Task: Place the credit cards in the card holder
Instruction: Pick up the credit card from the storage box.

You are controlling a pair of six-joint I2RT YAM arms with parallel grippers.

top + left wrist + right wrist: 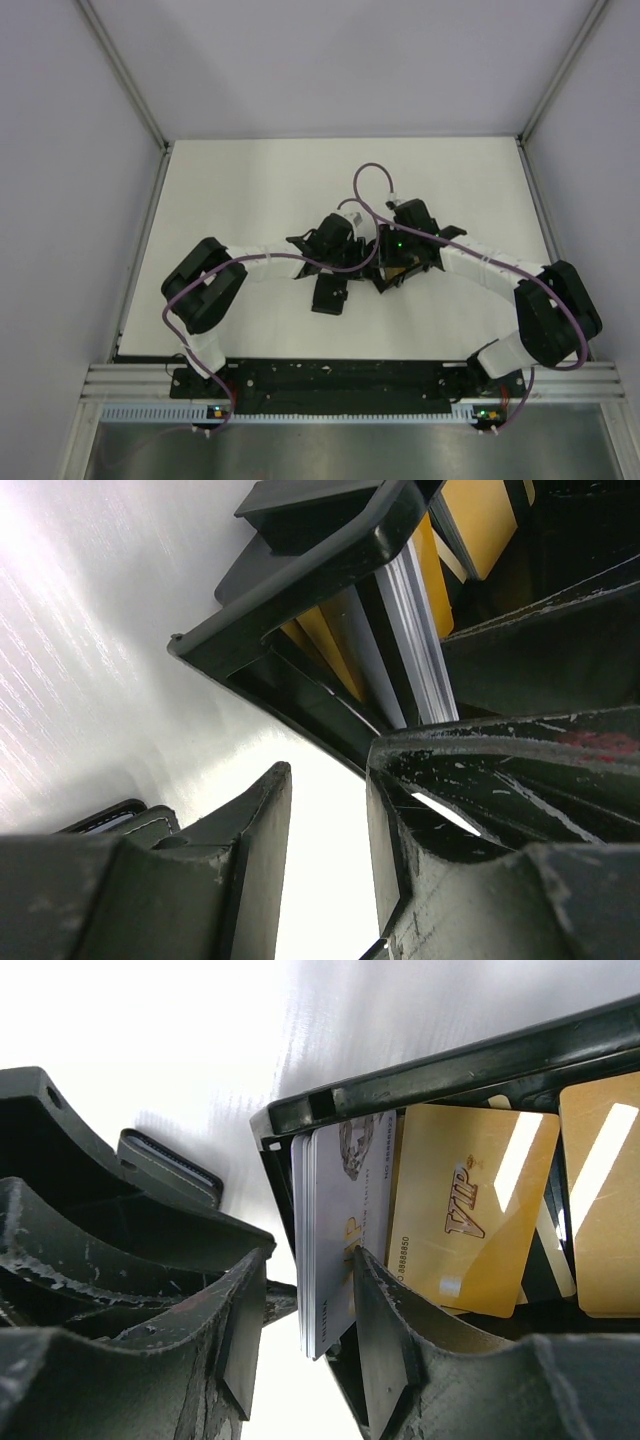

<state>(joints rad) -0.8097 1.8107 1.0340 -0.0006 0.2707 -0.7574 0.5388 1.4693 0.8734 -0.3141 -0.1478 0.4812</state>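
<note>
Parted at the right gripper, straddling the left wall of the open box along with a stack of pale credit cards standing on edge against that wall; no pinch on the stack to be seen. Apart too at the left gripper, holding nothing, poised at the box's corner. Further right inside the box: gold cards, overlapping, faces showing. Just outside, left of the box on the table: the card holder, lying flat, apart from both grippers.

Judging the cards: probably light, stiff and slick, thin enough to fan out or slide off one another. Best taken across the flat faces near one short end, one or a few at once, leaving the far end free for feeding into the holder. Pin the holder with the other gripper against skidding.
</note>
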